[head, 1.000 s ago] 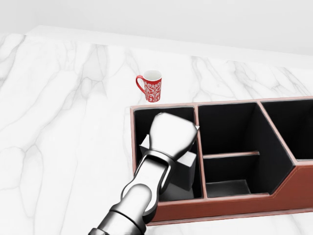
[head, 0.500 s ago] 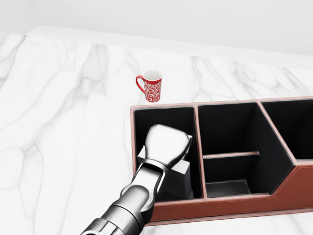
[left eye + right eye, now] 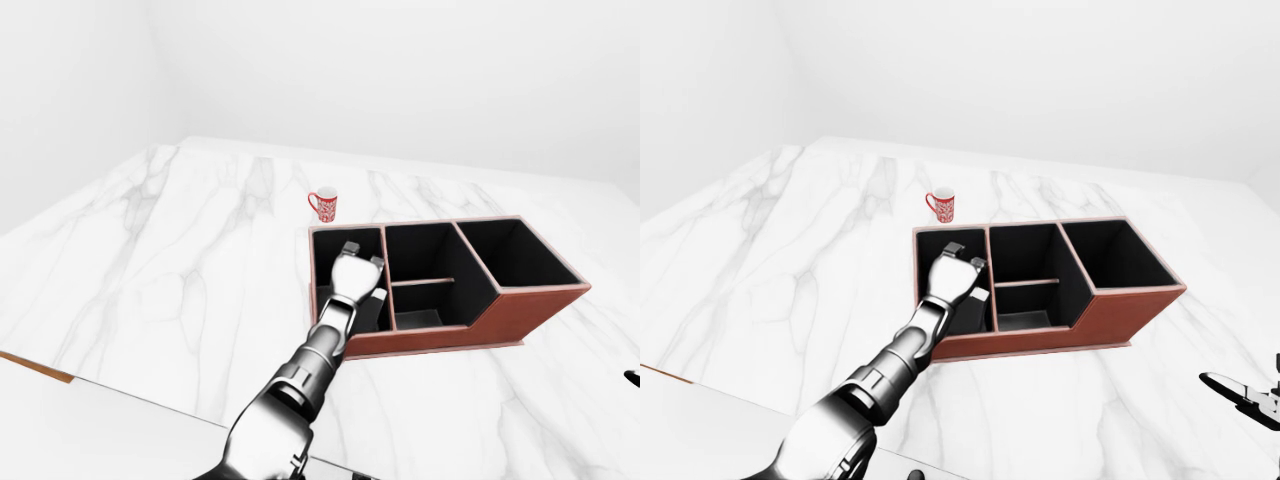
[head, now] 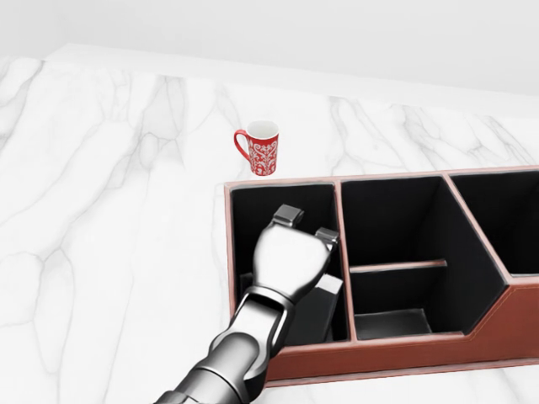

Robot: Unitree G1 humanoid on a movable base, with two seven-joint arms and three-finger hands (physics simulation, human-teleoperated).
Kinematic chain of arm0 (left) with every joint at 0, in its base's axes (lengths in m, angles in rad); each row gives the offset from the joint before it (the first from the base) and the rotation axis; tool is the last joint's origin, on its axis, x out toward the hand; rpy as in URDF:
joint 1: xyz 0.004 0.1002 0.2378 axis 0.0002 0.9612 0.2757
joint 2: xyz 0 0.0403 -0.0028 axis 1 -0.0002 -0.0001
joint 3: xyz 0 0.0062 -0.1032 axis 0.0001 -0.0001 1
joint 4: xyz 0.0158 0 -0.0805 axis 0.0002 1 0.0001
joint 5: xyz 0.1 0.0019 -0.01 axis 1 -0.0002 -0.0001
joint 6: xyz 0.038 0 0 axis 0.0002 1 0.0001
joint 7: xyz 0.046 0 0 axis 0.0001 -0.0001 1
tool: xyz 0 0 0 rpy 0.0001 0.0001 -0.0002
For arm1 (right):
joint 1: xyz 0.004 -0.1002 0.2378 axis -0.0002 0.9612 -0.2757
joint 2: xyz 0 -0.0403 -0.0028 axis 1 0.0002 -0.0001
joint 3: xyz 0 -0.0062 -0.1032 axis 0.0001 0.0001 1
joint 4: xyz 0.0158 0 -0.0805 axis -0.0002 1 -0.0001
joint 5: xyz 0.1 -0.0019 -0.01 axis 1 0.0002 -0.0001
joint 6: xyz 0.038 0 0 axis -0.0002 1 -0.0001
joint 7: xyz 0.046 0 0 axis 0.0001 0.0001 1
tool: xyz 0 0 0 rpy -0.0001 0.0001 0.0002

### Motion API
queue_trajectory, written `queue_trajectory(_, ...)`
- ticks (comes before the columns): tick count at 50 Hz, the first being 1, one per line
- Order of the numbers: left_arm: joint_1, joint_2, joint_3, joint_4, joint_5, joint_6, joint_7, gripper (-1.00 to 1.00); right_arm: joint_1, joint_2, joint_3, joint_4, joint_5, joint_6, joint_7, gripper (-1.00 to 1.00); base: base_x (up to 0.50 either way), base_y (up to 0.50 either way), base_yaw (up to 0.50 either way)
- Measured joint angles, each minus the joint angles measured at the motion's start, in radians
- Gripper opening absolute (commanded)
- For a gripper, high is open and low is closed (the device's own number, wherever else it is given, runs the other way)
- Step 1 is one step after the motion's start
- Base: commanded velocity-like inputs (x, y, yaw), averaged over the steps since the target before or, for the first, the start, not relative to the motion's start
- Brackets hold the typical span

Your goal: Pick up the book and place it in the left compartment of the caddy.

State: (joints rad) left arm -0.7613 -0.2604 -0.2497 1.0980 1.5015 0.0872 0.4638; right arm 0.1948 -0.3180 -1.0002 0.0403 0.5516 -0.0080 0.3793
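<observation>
Spreading wide in white marble: table [image 4: 101, 210], carrying everything. Lying on it, toward the head view's right: reddish-brown caddy [image 4: 404, 349] with black compartments. Reaching over the caddy's left compartment: left hand [image 4: 296, 237], fingers loosened and splayed, clasping nothing. Leaning inside that same left compartment, under and just right of the hand: grey book [image 4: 324, 307], partly hidden. Standing just above the caddy's upper-left corner, apart from it: red patterned mug [image 4: 261, 148]. Peeking in far right of the caddy, right-eye view: right hand [image 3: 1250, 395], grip impossible to tell.
</observation>
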Motion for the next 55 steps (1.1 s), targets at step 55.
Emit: queue_trajectory(55,0.381,0.066,-0.197,-1.297,0.46,0.0,-0.647,1.0,-0.005,-0.006,0.012,0.024,-0.006,-0.019,-0.009,1.0,0.0,0.0,0.0)
